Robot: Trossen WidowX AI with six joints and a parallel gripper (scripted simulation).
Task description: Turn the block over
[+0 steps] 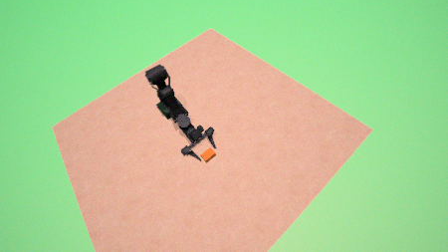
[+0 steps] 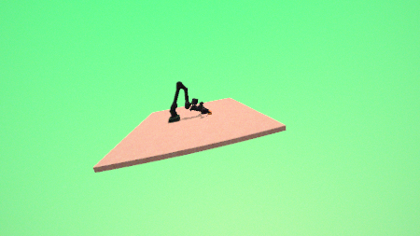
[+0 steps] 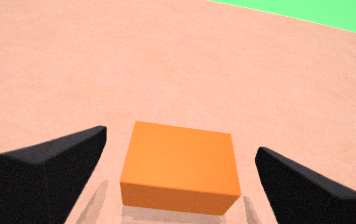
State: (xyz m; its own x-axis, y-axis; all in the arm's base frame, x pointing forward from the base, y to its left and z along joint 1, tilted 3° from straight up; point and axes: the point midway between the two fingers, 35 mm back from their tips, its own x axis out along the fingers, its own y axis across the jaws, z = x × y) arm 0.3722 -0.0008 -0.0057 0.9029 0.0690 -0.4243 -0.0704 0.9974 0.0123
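The orange block (image 3: 180,167) rests on the table between my two black fingers, with a clear gap on each side. Its visible top and front faces are plain orange; no mark shows. My gripper (image 3: 181,175) is open wide and touches nothing. In the top view the block (image 1: 208,154) lies just ahead of the spread fingers of the gripper (image 1: 201,146), near the table's middle. In the exterior view the arm reaches down to the gripper (image 2: 203,109) low over the table, and the block (image 2: 209,112) is a tiny orange speck.
The table (image 1: 209,150) is a bare pinkish-brown slab on a green background. The arm's base (image 1: 163,107) stands behind the gripper. The table's far edge shows at the top right of the wrist view (image 3: 280,12).
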